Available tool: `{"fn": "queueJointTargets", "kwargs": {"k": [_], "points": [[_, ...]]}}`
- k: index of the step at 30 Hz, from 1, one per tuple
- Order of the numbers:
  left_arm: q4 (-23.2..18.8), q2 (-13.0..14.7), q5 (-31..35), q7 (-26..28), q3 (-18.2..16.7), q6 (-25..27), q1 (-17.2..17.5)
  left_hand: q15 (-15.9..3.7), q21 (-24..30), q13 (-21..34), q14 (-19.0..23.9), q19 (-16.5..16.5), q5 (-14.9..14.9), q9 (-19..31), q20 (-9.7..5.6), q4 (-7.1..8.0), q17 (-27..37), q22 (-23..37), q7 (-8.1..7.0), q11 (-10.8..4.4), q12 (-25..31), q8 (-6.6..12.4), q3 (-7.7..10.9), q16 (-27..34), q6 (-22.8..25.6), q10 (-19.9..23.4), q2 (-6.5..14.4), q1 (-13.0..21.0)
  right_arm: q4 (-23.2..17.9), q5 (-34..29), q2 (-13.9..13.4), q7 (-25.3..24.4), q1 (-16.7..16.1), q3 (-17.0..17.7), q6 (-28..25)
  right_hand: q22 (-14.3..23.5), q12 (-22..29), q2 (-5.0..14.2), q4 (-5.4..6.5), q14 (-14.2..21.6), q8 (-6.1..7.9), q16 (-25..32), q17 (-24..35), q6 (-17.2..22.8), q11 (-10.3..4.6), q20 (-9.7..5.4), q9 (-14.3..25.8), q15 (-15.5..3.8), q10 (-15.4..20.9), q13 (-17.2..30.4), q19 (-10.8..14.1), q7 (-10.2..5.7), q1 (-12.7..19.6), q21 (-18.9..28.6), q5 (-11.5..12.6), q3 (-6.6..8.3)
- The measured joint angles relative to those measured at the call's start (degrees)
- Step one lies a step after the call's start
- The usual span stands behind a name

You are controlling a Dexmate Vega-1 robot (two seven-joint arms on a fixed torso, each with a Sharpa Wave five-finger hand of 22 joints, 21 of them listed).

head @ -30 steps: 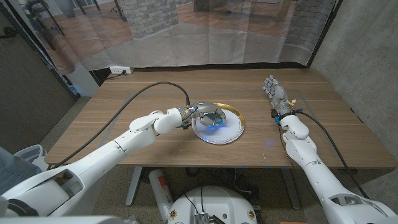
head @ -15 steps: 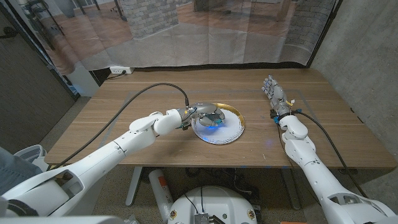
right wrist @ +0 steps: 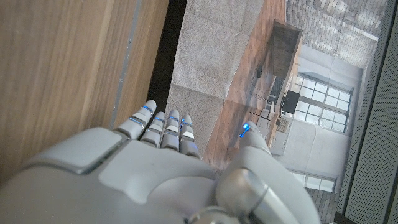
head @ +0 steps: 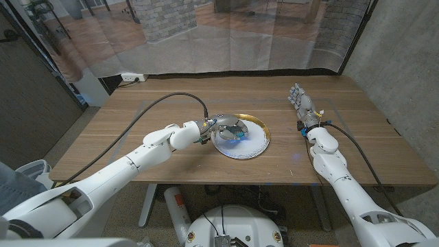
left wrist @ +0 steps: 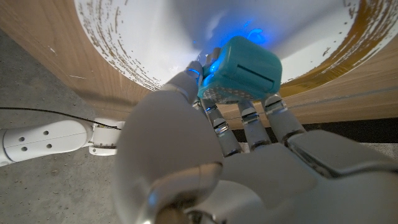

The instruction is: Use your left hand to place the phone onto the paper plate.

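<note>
Little has shifted: the left hand (head: 229, 127) still grips the teal phone (left wrist: 241, 70) over the white, gold-rimmed paper plate (head: 255, 145), fingers (left wrist: 250, 118) wrapped around it. Right hand (head: 302, 101) stays empty, fingers straight and spread, above the wooden table (head: 171, 110). Behind hangs a backdrop printed with a room scene.
</note>
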Motion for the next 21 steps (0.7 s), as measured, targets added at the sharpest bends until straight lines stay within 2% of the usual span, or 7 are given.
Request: {"fn": "queueJointTargets", "kwargs": {"k": [6,14,21], "points": [[0.02,-0.03,0.16,-0.14,0.15,0.7,-0.14,-1.08,-1.34,-0.28,-1.09,-4.08,0.0,-0.27,2.67,0.24,-1.0,0.0,0.01,-0.29,-0.96,-0.23,-0.24,-1.41,-0.26,-0.29,1.05,1.05,0.83,-0.06,0.18,0.28,0.4,-0.01,0.25,0.0,0.0,0.0,0.0,0.0,0.0,0.0,0.0,0.0,0.0,0.0,0.0,0.0,0.0,0.0,0.0,0.0,0.0,0.0,0.0,0.0],[-0.05,-0.09,0.63,-0.4,0.43,1.35,-0.36,-1.56,-2.33,-0.71,-1.57,-5.88,-0.04,-0.53,3.43,0.47,-1.78,0.0,-0.08,0.22,-2.25,-0.62,-0.48,-1.93,-1.14,-1.82,1.8,1.03,1.56,-0.12,0.35,0.61,0.83,0.07,0.51,0.0,0.0,0.31,0.0,0.0,0.0,0.0,0.0,0.0,0.0,0.0,0.0,0.0,0.0,0.0,0.0,0.01,0.31,0.0,0.0,0.0],[-0.2,-0.18,1.09,-0.47,0.67,1.83,-0.55,-1.6,-3.62,-1.39,-3.56,-8.87,-0.05,-0.53,4.97,0.55,-2.58,0.01,-0.4,0.06,-3.22,-1.06,-0.57,-2.79,-1.46,-3.07,2.56,1.04,1.87,-0.12,0.36,0.85,0.98,0.29,0.53,0.0,0.0,0.31,-0.16,0.0,0.0,0.0,0.0,-0.01,0.0,0.0,0.0,0.0,0.0,0.0,0.0,0.01,0.31,0.0,0.0,-0.16]]}}
